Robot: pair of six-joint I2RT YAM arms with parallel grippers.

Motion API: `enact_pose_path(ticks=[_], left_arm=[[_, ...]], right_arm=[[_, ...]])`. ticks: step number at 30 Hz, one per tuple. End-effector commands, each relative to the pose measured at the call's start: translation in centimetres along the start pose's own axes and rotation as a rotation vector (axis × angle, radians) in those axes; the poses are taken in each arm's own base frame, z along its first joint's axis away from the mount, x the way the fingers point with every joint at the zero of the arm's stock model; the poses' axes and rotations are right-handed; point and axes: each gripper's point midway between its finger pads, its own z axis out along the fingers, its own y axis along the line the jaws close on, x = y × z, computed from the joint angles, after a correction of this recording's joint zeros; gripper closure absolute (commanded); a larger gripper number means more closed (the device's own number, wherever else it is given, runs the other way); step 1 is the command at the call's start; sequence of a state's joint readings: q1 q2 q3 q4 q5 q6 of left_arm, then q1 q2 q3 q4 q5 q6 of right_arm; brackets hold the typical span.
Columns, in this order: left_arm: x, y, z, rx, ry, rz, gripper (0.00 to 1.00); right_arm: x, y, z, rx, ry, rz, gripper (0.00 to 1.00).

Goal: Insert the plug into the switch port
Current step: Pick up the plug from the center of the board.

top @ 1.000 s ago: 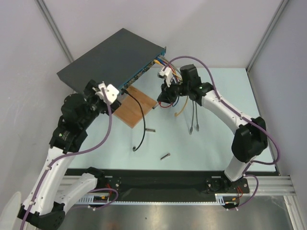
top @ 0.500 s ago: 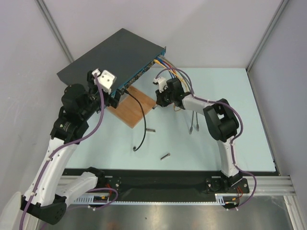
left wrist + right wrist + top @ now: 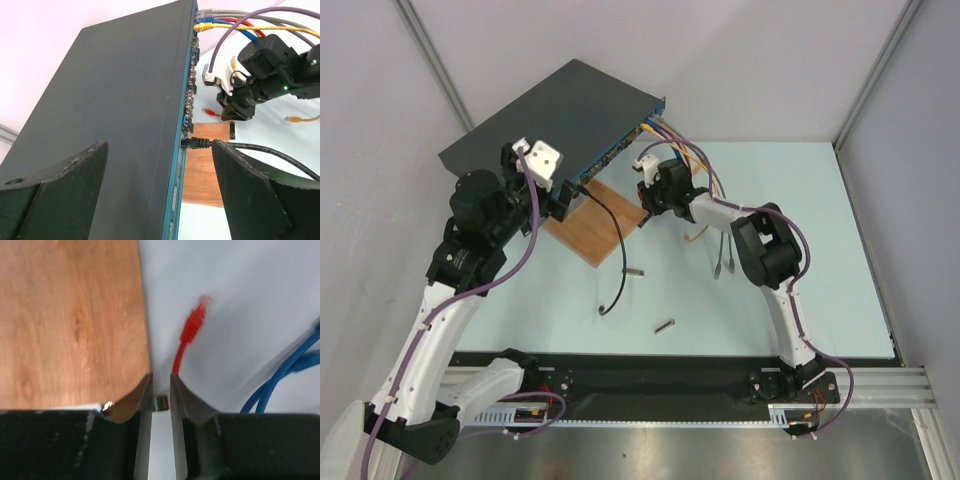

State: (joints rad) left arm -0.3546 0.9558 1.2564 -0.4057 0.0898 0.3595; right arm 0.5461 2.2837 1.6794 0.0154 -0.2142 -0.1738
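The switch (image 3: pixel 560 110) is a flat dark box with a blue port face (image 3: pixel 177 185), standing at the back left. My left gripper (image 3: pixel 160 200) is open wide and straddles the switch's front edge; in the top view the left gripper (image 3: pixel 558 198) sits at the near left end of that face. My right gripper (image 3: pixel 160 382) is nearly shut and empty, with a small piece on the table showing between the fingers. That piece lies at the corner of the wooden board (image 3: pixel 70 315). From the left wrist, the red plug (image 3: pixel 233 131) points left beside the right gripper.
A black plug (image 3: pixel 197 143) with its black cable (image 3: pixel 615 250) sits in a port. Coloured cables (image 3: pixel 655 125) enter the switch's right end. A loose red plug (image 3: pixel 192 325), blue cables (image 3: pixel 280 380), grey cable ends (image 3: pixel 723 265) and two small metal pieces (image 3: pixel 665 325) lie on the table.
The right arm has folded and its gripper has come down near the switch face and board. The left gripper rose to the switch's front edge, then held still.
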Motion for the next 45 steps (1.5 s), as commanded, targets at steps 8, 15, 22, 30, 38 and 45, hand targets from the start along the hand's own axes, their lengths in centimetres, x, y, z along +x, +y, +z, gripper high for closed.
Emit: enact_pose_path(ticks=[8, 15, 22, 30, 38, 45], left_arm=[[-2.3, 1.1, 0.1, -0.027, -0.064, 0.041, 0.09], [-2.7, 1.3, -0.3, -0.030, -0.064, 0.055, 0.10], [-2.3, 1.0, -0.7, -0.023, -0.069, 0.057, 0.09], [-2.3, 0.6, -0.7, -0.002, -0.071, 0.060, 0.09], [-2.3, 0.5, -0.8, 0.004, -0.070, 0.055, 0.09], [-1.7, 0.6, -0.5, -0.011, -0.062, 0.053, 0.07]], right_arm=[[5.5, -0.1, 1.8, -0.009, 0.282, -0.012, 0.75], [10.9, 2.2, -1.2, -0.132, 0.490, 0.011, 0.76], [13.8, 5.5, -8.1, -0.249, 0.568, 0.031, 0.74], [9.1, 7.7, -10.6, -0.411, 0.386, -0.074, 0.62], [7.4, 3.2, -8.0, -0.269, 0.390, -0.045, 0.39], [6.4, 4.0, -5.8, -0.224, 0.398, 0.127, 0.42]])
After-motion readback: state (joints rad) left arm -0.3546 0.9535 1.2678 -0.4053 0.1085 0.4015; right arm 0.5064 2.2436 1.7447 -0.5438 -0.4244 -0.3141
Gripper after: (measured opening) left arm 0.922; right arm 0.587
